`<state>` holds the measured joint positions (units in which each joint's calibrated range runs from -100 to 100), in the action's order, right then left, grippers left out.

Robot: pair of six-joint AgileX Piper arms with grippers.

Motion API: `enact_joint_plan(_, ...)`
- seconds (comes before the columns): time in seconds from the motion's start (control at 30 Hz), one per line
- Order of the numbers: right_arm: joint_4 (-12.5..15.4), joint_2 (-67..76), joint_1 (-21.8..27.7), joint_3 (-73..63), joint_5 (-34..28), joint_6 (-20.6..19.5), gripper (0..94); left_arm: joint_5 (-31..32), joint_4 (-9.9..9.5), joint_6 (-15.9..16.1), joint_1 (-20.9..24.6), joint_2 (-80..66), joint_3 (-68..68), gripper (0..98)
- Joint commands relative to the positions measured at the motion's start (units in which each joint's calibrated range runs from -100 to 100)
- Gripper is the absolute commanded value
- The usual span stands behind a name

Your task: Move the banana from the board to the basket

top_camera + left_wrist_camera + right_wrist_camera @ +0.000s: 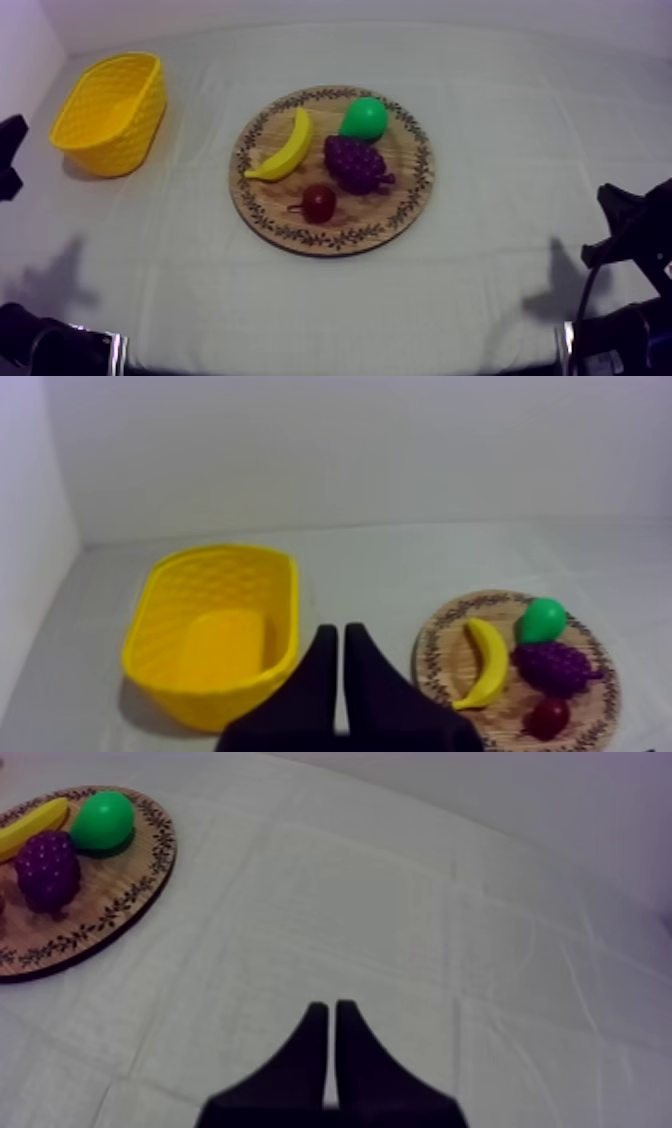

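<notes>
Where the grey-white cloth (500,290) runs back to pale walls (350,446), the board (402,213) sits mid-table. The banana (283,148) lies on its left part, near the grapes (356,163), pear (364,118) and small red fruit (319,203). The basket (140,130) stands far left, cloth between. My left gripper (341,628) and right gripper (331,1006) are pressed together on nothing.

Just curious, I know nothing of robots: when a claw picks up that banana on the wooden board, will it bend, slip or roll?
Likely stiff: the banana holds a smooth moulded curve, like a toy. Its smooth skin might slip a little. Lying flat on the board, it seems likelier to spin than roll.
</notes>
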<state>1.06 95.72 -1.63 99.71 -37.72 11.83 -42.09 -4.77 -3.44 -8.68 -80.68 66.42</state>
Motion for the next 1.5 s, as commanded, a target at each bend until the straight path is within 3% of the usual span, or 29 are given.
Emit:
enact_joint_plan(0.0,-0.01,0.03,0.02,-0.05,-0.02,0.02,0.6,-1.35,-0.27,0.19,-4.07,5.59,-10.29,2.4)
enact_joint_plan(0.5,-0.01,0.03,0.02,-0.05,-0.02,0.02,0.6,-13.76,-0.74,0.29,-14.76,28.39,-33.07,0.1)
enact_joint_plan(0.63,-0.01,0.03,0.02,-0.05,-0.02,0.02,0.6,-14.95,-1.12,-0.65,-16.97,35.06,-36.77,0.1)
enact_joint_plan(0.9,-0.01,0.03,0.02,-0.05,-0.02,0.02,0.6,-15.31,-3.79,-4.47,-22.84,50.08,-43.22,0.1)
enact_joint_plan(1.13,-0.01,0.03,0.02,-0.05,-0.02,0.02,0.6,-18.82,-3.71,-6.1,-24.75,61.93,-50.02,0.1)
enact_joint_plan(1.47,-0.01,0.03,0.02,-0.05,-0.02,0.02,0.6,-24.09,-1.81,-6.28,-23.93,77.86,-57.26,0.4)
